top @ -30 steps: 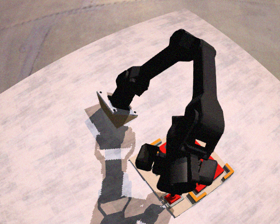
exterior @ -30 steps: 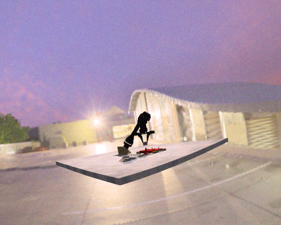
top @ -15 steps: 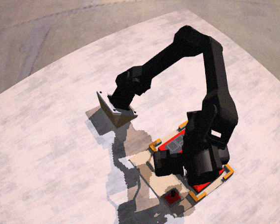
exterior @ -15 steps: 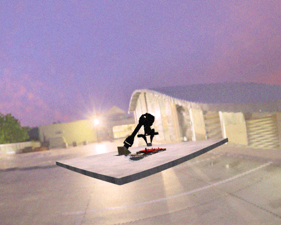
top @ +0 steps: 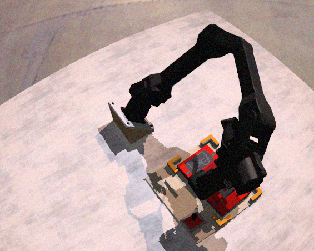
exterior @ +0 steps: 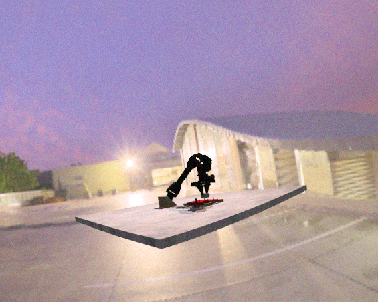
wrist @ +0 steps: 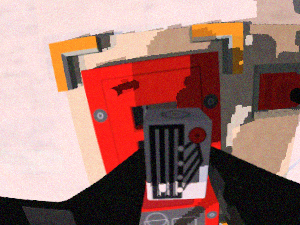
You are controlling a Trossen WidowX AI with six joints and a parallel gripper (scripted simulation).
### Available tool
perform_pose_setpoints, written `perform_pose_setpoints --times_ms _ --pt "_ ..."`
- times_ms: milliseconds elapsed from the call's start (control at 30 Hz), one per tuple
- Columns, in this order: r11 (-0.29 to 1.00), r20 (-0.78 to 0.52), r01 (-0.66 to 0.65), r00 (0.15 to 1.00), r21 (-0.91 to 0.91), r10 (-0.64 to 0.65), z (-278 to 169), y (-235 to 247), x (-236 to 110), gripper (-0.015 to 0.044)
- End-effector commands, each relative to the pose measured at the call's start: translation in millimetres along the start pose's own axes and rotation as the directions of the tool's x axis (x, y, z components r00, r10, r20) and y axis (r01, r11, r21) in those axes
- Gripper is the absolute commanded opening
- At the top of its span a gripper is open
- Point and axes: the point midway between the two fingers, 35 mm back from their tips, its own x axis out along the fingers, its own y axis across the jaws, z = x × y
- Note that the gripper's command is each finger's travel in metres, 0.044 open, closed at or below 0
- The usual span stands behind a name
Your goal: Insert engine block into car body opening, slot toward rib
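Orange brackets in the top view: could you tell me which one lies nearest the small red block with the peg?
The lowest bracket, just right of that block; the other three sit farther up the picture.

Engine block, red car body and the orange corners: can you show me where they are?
Engine block (wrist: 174, 151), wrist view, its striped grey face.
Car body (wrist: 122, 104), wrist view, its flat red top.
Orange corner (top: 210, 139), top view, its bend.

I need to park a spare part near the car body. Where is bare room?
Bare table lies left of the arm's base bracket, and more right of the board's orange corner. Crowded: the red car body under the gripper holding the engine block.
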Motion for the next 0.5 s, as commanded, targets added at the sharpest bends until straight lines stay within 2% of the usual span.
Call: perform_pose_setpoints --times_ms 0,200,467 --pt "0.995 0.005 -0.007 1.0 -0.096 0.007 -3.5 10.7 2.4 0.0" --pt "0.988 0.005 -0.006 1.0 -0.154 0.007 -3.6 10.5 2.6 0.0158" --pt "0.986 0.005 -0.006 1.0 -0.166 0.007 -3.5 10.6 2.5 0.0159"
